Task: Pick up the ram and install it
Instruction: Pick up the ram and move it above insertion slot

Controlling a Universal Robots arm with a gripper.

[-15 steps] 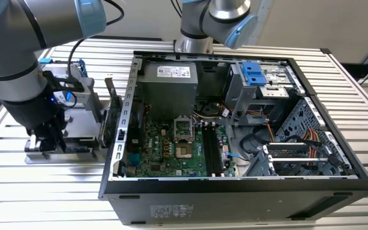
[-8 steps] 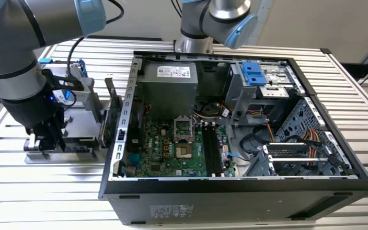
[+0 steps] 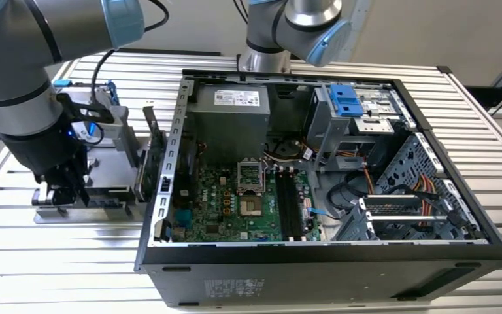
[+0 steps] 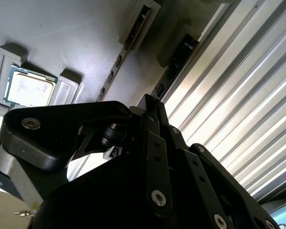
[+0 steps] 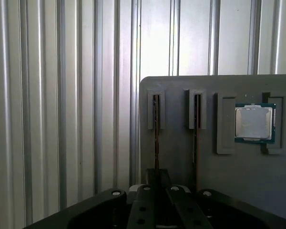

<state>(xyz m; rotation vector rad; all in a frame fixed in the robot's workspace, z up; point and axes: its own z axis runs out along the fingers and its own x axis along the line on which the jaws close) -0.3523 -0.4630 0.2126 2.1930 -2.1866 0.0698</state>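
**Tech:** Where are you working?

**Arm:** At the exterior view's left, with my end effector (image 3: 59, 195) low over the tabletop (image 3: 59, 261), beside the case.

**Tech:** And the ram?

**Arm:** The ram (image 5: 156, 125) stands on edge in a slot of the grey holder (image 5: 176, 90), so its top edge is offered for a pinch. I'm lined up right over it. A second stick (image 5: 196, 125) fills the neighbouring slot, with a processor (image 5: 254, 123) beyond.

**Tech:** Gripping it?

**Arm:** I can't tell (my own housing blocks the contact).

**Tech:** The case?

**Arm:** The case (image 3: 321, 271) lies open side up. Its black slots (image 3: 287, 203) look bare, so I'd judge nothing is installed yet.
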